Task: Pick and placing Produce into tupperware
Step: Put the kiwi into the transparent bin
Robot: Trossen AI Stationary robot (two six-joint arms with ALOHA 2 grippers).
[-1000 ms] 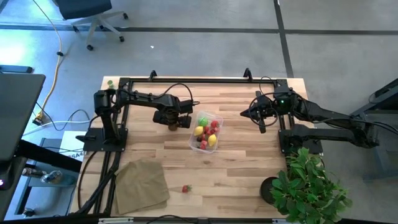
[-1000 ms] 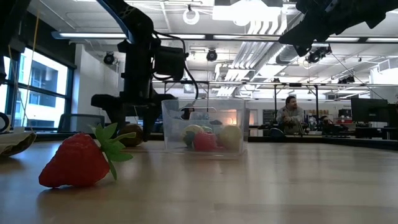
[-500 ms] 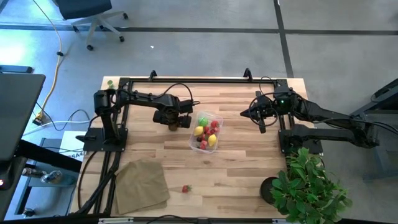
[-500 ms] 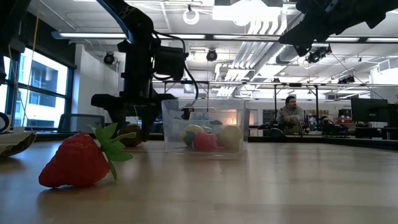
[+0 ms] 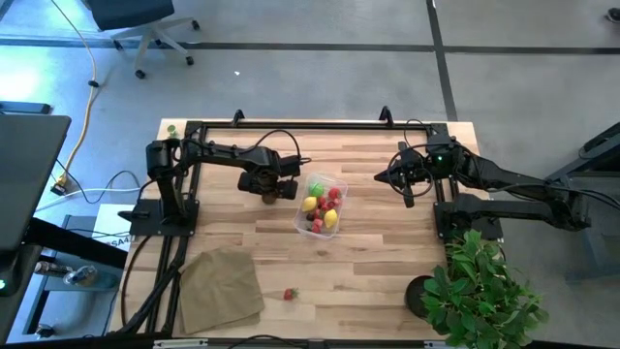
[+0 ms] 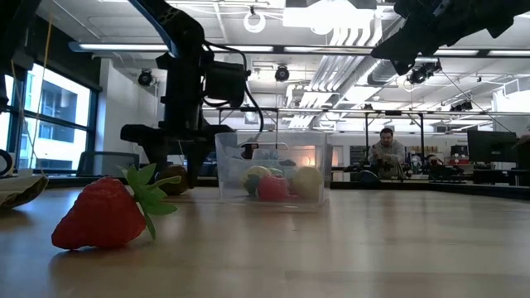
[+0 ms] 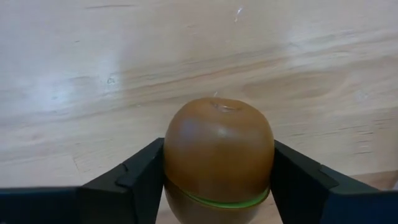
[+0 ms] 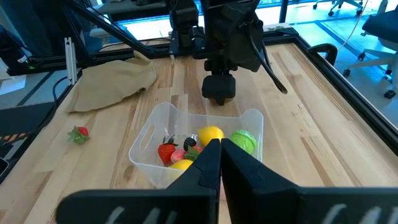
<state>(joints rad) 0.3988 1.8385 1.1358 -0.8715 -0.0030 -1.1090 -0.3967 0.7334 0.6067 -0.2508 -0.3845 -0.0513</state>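
A brown kiwi (image 7: 217,149) sits on the wooden table just left of the clear tupperware (image 5: 338,182). My left gripper (image 5: 268,191) stands over the kiwi, pointing down, shut on it. The tupperware (image 8: 149,134) holds yellow lemons, a green ball and red berries. A red strawberry (image 5: 289,294) lies alone on the table near its front edge. My right gripper (image 5: 407,189) hangs shut in the air to the right of the tupperware, holding nothing. My left gripper pinches the kiwi between its two fingers, one on each of its opposite sides (image 7: 171,162). The fingers come from above, pointing down. The kiwi's underside (image 6: 175,190) rests on the table.
A tan cloth (image 5: 221,288) lies at the table's near left corner. A leafy potted plant (image 5: 480,291) stands at the near right corner. Bare wood lies between the tupperware and the strawberry. A person (image 6: 386,153) sits in the room far behind the table.
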